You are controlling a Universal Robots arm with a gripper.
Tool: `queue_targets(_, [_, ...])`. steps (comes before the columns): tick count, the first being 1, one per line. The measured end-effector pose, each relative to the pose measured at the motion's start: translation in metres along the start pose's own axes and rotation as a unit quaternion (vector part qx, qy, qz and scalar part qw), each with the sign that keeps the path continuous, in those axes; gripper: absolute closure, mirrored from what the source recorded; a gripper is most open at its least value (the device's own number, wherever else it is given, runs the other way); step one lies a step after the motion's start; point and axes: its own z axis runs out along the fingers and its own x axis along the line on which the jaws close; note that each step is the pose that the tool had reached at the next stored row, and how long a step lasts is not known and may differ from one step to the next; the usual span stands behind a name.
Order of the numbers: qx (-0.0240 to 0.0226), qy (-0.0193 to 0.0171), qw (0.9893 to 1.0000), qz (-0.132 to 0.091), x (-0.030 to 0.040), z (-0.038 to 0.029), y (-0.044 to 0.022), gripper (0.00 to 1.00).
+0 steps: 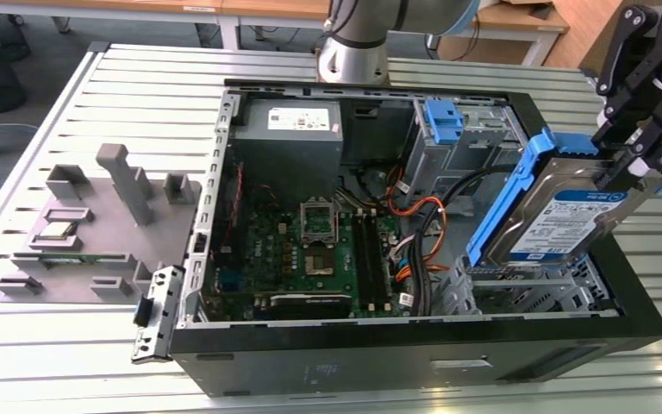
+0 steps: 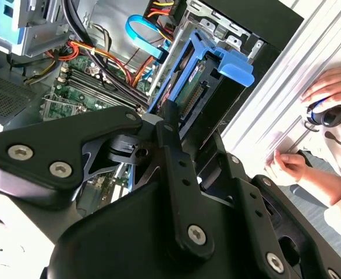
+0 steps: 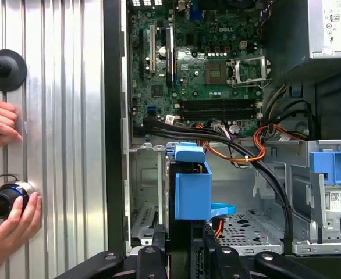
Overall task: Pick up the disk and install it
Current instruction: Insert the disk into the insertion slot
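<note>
Gripper [image 1: 633, 164], cut off at the exterior view's right, pinches my disk [image 1: 555, 216] (tilted) over the case [image 1: 423, 345], cables [image 1: 417, 209] beside.

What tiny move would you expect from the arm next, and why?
Probably a slow lowering: the gripper holds the disk on edge above the drive cage in the computer case, not yet seated in it.

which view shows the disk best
The exterior view: the disk hangs tilted in the gripper above the open computer case, its labelled face and blue carrier in plain sight. The first wrist view shows the disk edge-on, mostly blue carrier. The second wrist view shows its connector end partly behind gripper links.
</note>
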Motion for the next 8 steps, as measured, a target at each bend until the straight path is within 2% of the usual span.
queue_targets(8, [0.0000, -0.0001, 1.0000, 0.000, -0.0001, 0.0049, -0.0020, 0.65])
